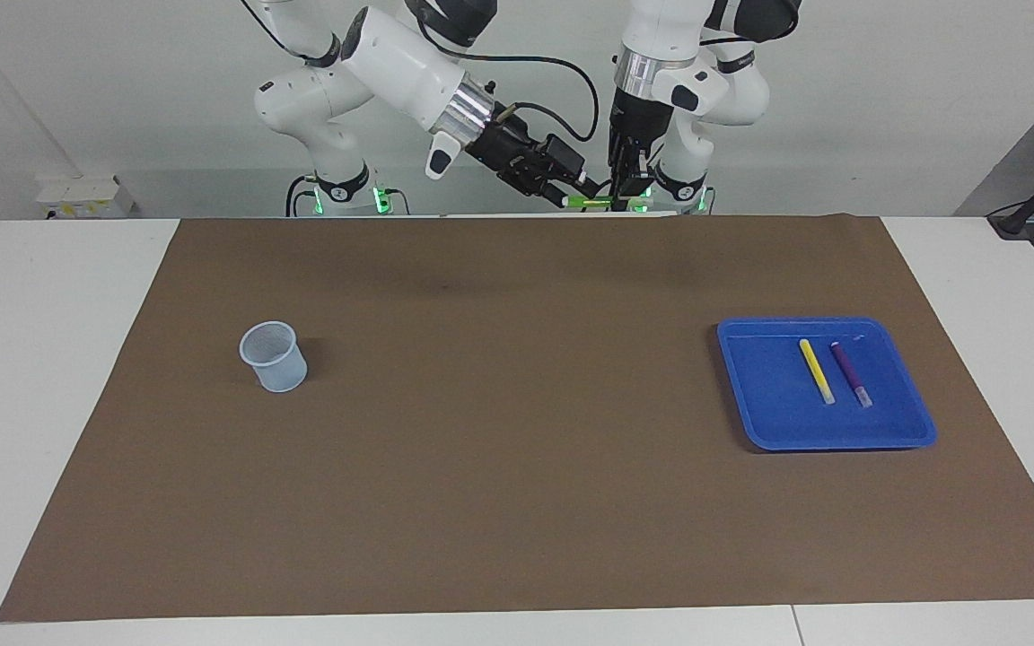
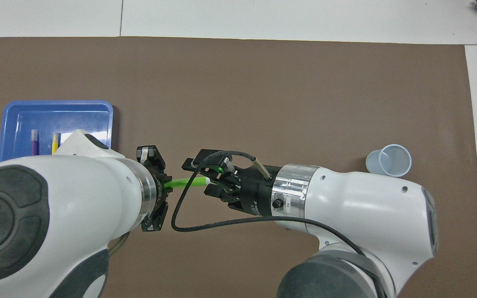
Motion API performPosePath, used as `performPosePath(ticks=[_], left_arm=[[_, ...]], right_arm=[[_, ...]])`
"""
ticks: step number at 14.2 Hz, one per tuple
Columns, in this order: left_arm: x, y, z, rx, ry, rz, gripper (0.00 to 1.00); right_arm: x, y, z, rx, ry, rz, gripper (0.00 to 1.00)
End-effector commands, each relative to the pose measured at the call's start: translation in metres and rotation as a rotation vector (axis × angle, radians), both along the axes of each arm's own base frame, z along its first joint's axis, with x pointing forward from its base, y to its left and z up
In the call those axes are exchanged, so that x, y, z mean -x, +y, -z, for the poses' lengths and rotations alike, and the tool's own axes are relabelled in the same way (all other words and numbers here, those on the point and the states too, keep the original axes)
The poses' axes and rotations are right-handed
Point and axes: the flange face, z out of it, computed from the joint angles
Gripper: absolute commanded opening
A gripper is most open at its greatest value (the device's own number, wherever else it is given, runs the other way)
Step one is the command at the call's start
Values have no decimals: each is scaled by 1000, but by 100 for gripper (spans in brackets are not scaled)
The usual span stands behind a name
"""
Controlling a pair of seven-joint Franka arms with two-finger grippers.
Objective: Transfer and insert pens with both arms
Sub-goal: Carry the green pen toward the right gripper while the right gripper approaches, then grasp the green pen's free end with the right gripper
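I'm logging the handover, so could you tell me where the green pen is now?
In the air over the middle of the mat: the left gripper holds the green pen level, its white tip between the right gripper's fingers.

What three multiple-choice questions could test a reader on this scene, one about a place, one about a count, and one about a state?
1. Where does the yellow pen lie?
A. in the blue tray
B. in the cup
C. on the brown mat

2. How many pens lie in the tray?
A. one
B. two
C. three

3. What is the left gripper doing?
A. hanging open with nothing in it
B. holding the green pen
C. resting on the tray

Answers:
1. A: the yellow pen lies inside the tray beside the purple pen.
2. B: only the yellow and purple pens are there.
3. B: the green pen sticks out from it toward the right gripper, whose fingers lie on either side of the pen's white tip.
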Motion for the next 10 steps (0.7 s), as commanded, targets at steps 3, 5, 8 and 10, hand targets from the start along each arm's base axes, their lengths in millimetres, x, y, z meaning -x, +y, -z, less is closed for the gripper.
performPosePath(ticks=[3, 5, 8, 10], left_arm=[[9, 6, -4, -6, -2, -14, 0], [9, 6, -5, -6, -4, -13, 0], [9, 5, -4, -6, -2, -15, 0], [9, 5, -4, -6, -2, -17, 0]], right_arm=[[7, -7, -1, -21, 19, 18, 64], [7, -7, -1, -22, 23, 20, 61], [7, -8, 2, -18, 27, 22, 46], [8, -7, 2, -19, 25, 23, 33]])
